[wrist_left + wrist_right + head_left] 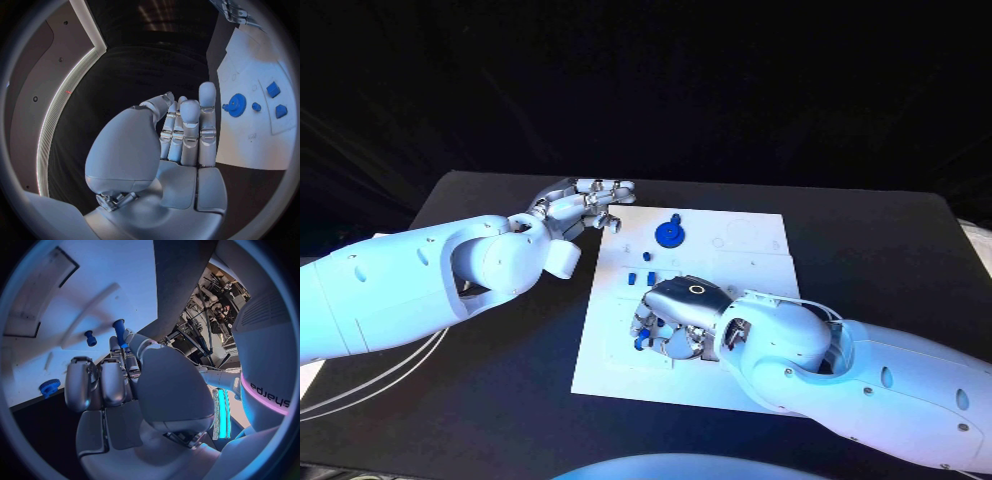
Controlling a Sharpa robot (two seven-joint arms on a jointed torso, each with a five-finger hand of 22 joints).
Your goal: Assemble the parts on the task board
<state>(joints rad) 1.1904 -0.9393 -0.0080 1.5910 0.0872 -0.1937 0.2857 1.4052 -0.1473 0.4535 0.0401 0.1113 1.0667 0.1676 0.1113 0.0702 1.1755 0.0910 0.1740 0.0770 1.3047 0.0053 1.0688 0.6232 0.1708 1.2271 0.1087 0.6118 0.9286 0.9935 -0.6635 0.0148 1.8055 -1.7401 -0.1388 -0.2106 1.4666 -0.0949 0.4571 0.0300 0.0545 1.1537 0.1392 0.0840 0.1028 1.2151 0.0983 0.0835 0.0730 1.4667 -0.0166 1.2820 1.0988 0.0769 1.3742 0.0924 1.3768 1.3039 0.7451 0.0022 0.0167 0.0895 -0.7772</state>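
Right now my right hand [678, 318] is curled over the near middle of the white board [740, 235], pinching a slim blue peg [119, 331] that I fear could tilt and slip, while my left hand [578, 208] idles spread beside the far corner, near the blue gear [669, 234].

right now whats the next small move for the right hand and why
Probably open the right hand a little to let go of the blue peg it pinches: the peg stands over the task board. The left hand waits at the board's edge, holding nothing.
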